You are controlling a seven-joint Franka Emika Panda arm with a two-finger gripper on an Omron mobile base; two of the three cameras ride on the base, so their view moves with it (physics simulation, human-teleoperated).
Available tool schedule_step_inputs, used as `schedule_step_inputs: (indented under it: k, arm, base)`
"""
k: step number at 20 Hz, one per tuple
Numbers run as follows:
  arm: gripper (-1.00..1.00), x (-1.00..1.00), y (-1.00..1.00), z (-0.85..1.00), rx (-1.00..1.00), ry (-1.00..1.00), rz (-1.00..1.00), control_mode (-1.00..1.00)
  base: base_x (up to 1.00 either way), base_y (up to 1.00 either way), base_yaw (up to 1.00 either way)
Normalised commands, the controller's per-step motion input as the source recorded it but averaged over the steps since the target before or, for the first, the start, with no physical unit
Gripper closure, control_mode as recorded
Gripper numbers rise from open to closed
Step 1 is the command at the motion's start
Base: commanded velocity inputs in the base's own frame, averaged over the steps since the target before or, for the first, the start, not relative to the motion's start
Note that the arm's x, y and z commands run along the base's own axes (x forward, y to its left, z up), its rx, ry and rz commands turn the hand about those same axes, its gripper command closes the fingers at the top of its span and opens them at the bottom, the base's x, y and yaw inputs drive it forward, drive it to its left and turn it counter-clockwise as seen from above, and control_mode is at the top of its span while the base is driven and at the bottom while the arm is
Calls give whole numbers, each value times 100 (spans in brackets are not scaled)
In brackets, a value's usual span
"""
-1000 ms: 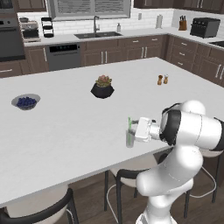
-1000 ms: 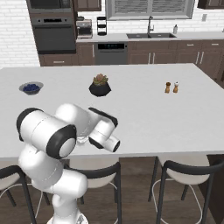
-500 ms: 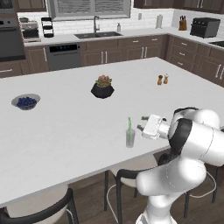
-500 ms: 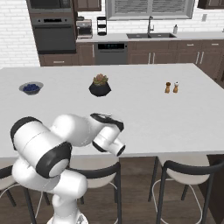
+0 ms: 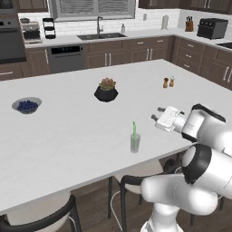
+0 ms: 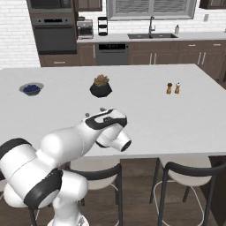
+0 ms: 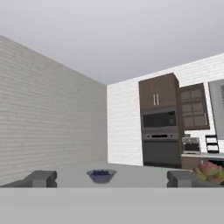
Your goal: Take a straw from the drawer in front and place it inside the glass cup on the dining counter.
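The straw (image 5: 133, 130) stands in the glass cup (image 5: 135, 143) near the front edge of the white tabletop (image 5: 68, 131). The fingers (image 5: 158, 119) are released and wide apart, above the cup and to its right, not touching it.

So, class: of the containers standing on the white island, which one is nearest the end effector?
The glass cup holding the green straw; the black plant pot and blueberry bowl sit farther from the end effector.
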Motion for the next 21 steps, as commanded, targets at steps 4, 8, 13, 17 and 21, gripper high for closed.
schedule_step_inputs:
  k: [4, 8, 13, 17, 21]
  arm:
    - [-100, -4, -3, 59, 0, 0, -8, -100]
    - [-100, -3, 0, 36, 0, 0, -4, -100]
    - [-100, -1, 7, 10, 0, 0, -3, -100]
    - [-100, -5, 6, 2, 0, 0, -3, -100]
    - [-100, -2, 8, 4, 0, 0, -1, -100]
  base:
    - [0, 0, 0]
    - [0, 0, 0]
    - [0, 0, 0]
    - [0, 0, 0]
    - [0, 0, 0]
